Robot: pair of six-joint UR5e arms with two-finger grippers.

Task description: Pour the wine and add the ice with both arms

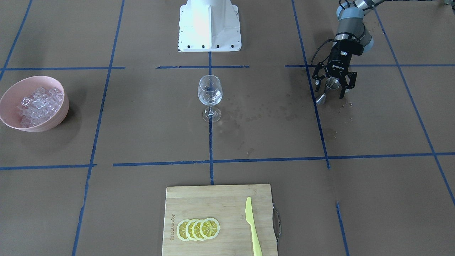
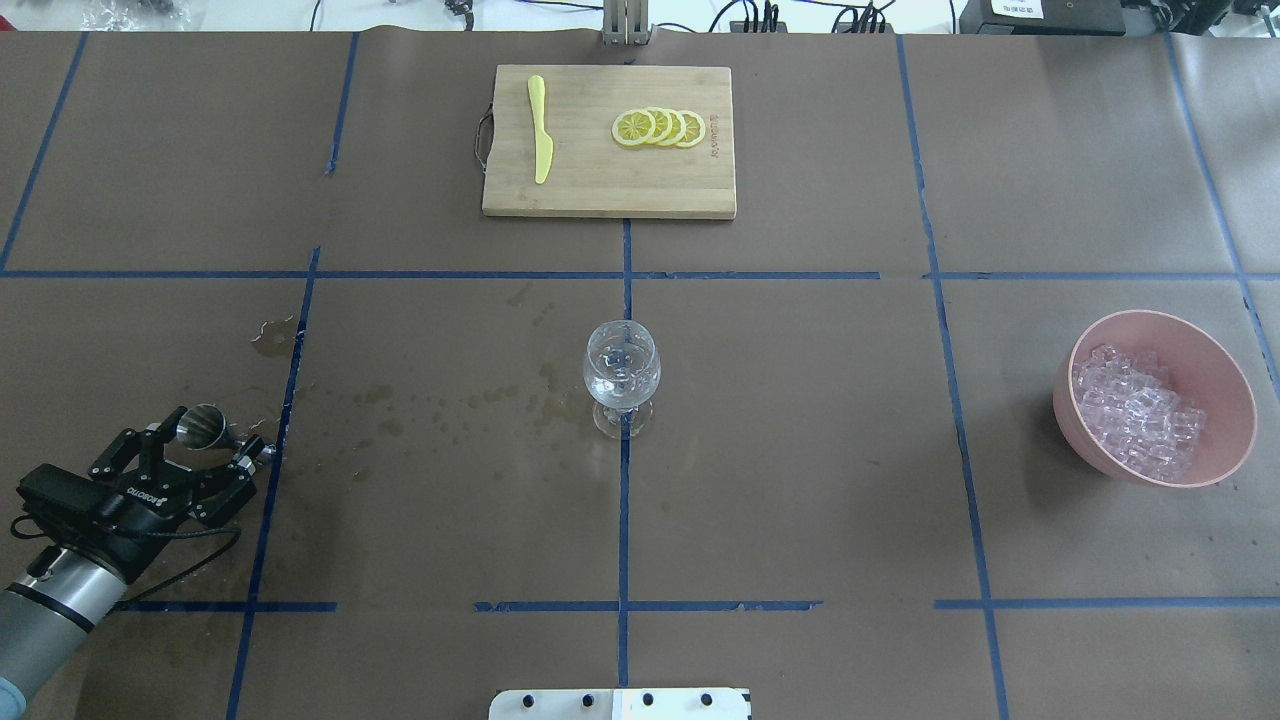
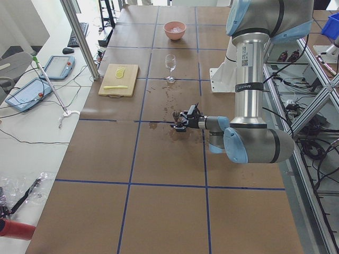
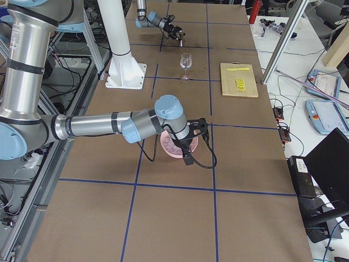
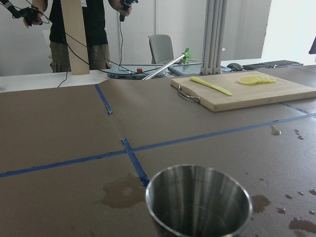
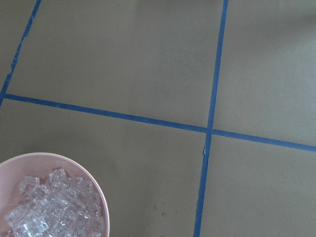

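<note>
A clear wine glass [image 1: 209, 93] stands at the table's centre with a little colourless wine in its bowl; it also shows in the overhead view [image 2: 621, 375]. Ice cubes [image 2: 1140, 415] fill a pink bowl [image 2: 1225, 385] on the robot's right side. My left gripper [image 2: 205, 445] is low over the table with its fingers spread wide on either side of a steel jigger [image 2: 200, 425]. The jigger [image 1: 328, 89] stands upright, and its empty cup fills the left wrist view [image 5: 197, 197]. My right gripper [image 4: 190, 155] shows only in the exterior right view, near the bowl; it is open.
A bamboo cutting board [image 2: 600, 190] with lemon slices [image 2: 660, 128] and a yellow knife [image 2: 540, 140] lies at the far edge. Wet spots [image 2: 470, 400] mark the paper between the jigger and the glass. The white pedestal [image 1: 209, 26] stands at the robot's side.
</note>
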